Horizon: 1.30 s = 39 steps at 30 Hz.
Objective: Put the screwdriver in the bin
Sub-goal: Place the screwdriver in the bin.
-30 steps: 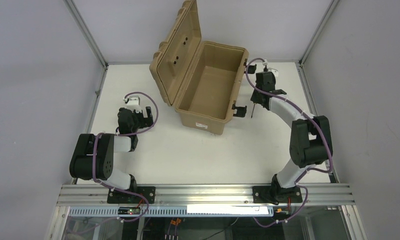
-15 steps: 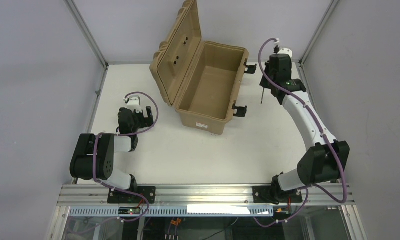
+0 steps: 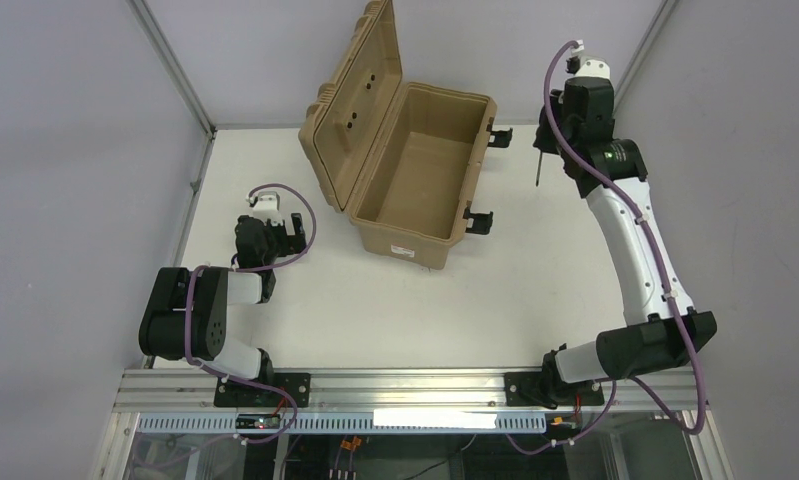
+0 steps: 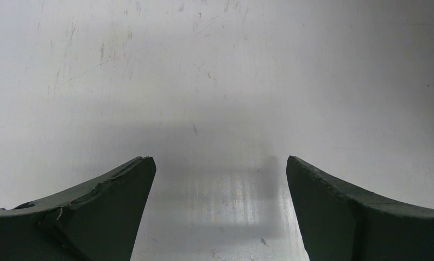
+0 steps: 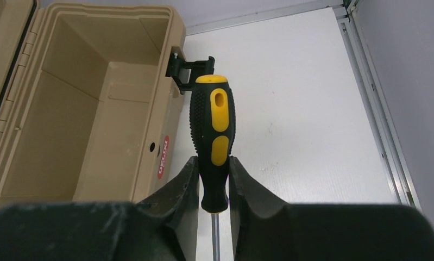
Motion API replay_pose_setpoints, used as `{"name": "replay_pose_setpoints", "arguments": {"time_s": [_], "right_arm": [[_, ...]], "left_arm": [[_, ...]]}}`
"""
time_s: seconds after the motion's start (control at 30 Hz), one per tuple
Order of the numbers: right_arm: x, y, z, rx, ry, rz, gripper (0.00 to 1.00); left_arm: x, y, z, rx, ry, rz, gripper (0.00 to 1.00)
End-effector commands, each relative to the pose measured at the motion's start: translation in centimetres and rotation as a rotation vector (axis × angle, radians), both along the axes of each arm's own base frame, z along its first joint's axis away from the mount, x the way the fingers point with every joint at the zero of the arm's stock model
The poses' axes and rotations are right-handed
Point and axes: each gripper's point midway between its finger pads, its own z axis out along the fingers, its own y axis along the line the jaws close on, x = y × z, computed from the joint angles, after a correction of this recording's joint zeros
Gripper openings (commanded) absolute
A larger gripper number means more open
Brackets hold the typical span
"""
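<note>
The bin point(image 3: 415, 180) is a tan case standing open at the back middle of the table, its ribbed lid point(image 3: 355, 100) raised on the left; it also shows in the right wrist view point(image 5: 84, 119), with nothing inside. My right gripper point(image 3: 547, 140) is raised to the right of the bin and is shut on the screwdriver point(image 5: 213, 136) by its black and yellow handle. The thin shaft point(image 3: 538, 168) hangs down. My left gripper point(image 3: 263, 232) is open and empty, low over the table at the left; it also shows in the left wrist view point(image 4: 219, 163).
Black latches point(image 3: 478, 220) stick out from the bin's right side, toward the right arm. A metal frame rail point(image 3: 615, 190) runs along the table's right edge, with grey walls behind and beside. White table point(image 3: 425, 310) lies in front of the bin.
My right arm has risen and stretched toward the back right, carrying the screwdriver up and away from the bin's latch side. The left arm has not moved.
</note>
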Motion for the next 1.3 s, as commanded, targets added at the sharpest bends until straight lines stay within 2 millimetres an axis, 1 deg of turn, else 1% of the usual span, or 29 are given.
{"name": "replay_pose_setpoints", "arguments": {"time_s": [0.0,0.07,0.1,0.27,0.37,0.5,0.53,0.57,0.6,0.8,0.9,1.03,1.13,1.27], "right_arm": [[-1.1,0.8,3.3,0.036,-0.057,0.021,0.00],[-0.9,1.6,3.5,0.038,-0.054,0.022,0.00],[-0.8,2.2,3.2,0.034,-0.044,0.026,0.00],[-0.3,5.9,3.5,0.038,-0.054,0.050,0.00],[0.1,8.6,3.6,0.055,-0.067,0.070,0.00],[0.8,12.4,3.5,0.060,-0.072,0.106,0.00],[1.1,13.4,3.1,0.056,-0.066,0.115,0.00],[1.0,14.3,3.4,0.058,-0.075,0.126,0.00],[1.2,15.4,3.2,0.053,-0.074,0.139,0.00],[2.1,19.4,2.9,0.034,-0.095,0.153,0.00],[2.7,21.0,2.2,0.038,-0.097,0.163,0.00],[3.6,22.2,0.8,0.037,-0.084,0.173,0.00],[4.3,22.7,-0.7,0.015,-0.065,0.174,0.00],[5.2,23.1,-3.4,-0.022,-0.037,0.165,0.00]], "left_arm": [[0.6,0.2,1.1,-0.012,-0.043,0.002,0.99],[0.6,0.2,1.1,-0.012,-0.043,0.002,0.99],[0.6,0.2,1.1,-0.012,-0.043,0.002,0.99],[0.6,0.2,1.1,-0.012,-0.044,0.002,0.99],[0.6,0.1,1.1,-0.013,-0.043,0.002,0.99],[0.6,0.1,1.1,-0.012,-0.043,0.001,0.99],[0.6,0.2,1.1,-0.012,-0.043,0.002,0.99],[0.6,0.2,1.1,-0.012,-0.043,0.003,0.99],[0.6,0.2,1.1,-0.012,-0.043,0.002,0.99],[0.6,0.2,1.1,-0.012,-0.043,0.003,0.99],[0.6,0.2,1.1,-0.012,-0.043,0.002,0.99],[0.6,0.2,1.1,-0.012,-0.043,0.003,0.99],[0.6,0.2,1.1,-0.012,-0.043,0.002,0.99],[0.6,0.2,1.1,-0.012,-0.043,0.002,0.99]]}}
